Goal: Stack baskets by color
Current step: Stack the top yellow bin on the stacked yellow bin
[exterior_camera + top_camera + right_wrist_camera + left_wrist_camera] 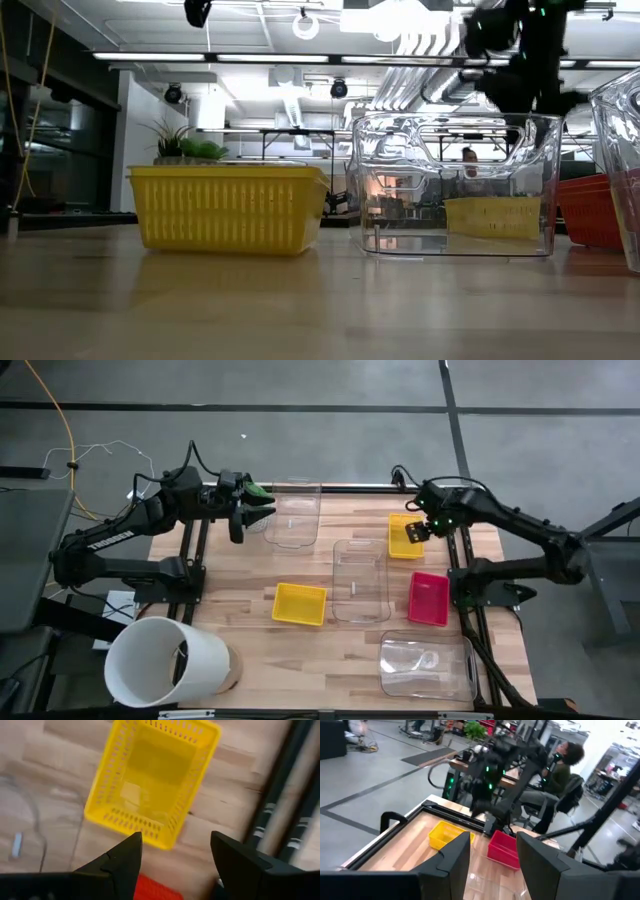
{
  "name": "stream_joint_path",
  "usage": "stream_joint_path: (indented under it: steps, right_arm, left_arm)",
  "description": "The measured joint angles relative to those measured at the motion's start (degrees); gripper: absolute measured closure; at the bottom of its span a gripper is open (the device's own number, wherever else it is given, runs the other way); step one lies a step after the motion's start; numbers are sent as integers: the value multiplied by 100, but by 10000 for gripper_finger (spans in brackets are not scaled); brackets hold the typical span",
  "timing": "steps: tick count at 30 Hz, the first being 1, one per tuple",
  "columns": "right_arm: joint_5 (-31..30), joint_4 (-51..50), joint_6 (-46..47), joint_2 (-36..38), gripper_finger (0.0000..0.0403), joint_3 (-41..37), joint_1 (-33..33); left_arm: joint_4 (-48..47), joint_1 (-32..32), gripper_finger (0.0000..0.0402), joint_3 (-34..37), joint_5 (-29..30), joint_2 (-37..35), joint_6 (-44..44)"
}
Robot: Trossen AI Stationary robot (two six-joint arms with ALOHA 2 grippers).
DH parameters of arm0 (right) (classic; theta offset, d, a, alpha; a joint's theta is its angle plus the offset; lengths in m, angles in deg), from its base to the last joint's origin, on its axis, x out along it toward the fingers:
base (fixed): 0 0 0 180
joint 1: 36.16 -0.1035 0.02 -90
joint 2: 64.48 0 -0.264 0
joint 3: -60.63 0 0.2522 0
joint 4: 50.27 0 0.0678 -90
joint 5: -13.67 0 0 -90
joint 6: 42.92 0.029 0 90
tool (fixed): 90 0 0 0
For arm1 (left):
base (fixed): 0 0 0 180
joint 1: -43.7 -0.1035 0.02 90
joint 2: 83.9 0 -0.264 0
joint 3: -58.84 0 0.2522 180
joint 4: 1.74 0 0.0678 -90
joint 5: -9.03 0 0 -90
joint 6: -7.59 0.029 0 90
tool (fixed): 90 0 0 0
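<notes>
A yellow mesh basket (152,782) sits empty on the wooden table (300,565) directly below the right gripper (417,532), whose fingers stand wide apart and hold nothing. The right wrist view looks straight down into it; the overhead view adds a pink-red basket (429,598) just nearer the table's front, touching neither. A second yellow basket (300,604) lies well apart toward the middle, beside a clear basket (360,578). Another clear basket (293,515) rests just beside the left gripper (262,514), open and empty — a third (426,665) sits at the front edge. The table-level view shows the mesh ribs and a green plant (185,146) behind. A white tub (165,661) lies at the front left corner.
</notes>
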Motion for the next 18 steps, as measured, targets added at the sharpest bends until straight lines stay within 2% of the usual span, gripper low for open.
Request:
stream_joint_path:
  steps: [4,8,12,18]
  right_arm:
    - [219,1126,-156,298,181,-969,469]
    - [-127,1756,-82,303,181,-1577,631]
    - [-342,2483,288,257,181,-1976,630]
    - [-814,2982,1010,228,181,-2302,632]
  left_arm:
    - [35,64,253,0,69,0,-13]
    - [35,149,253,0,66,0,-16]
    - [38,202,253,0,67,35,-14]
    - [24,217,253,0,45,138,374]
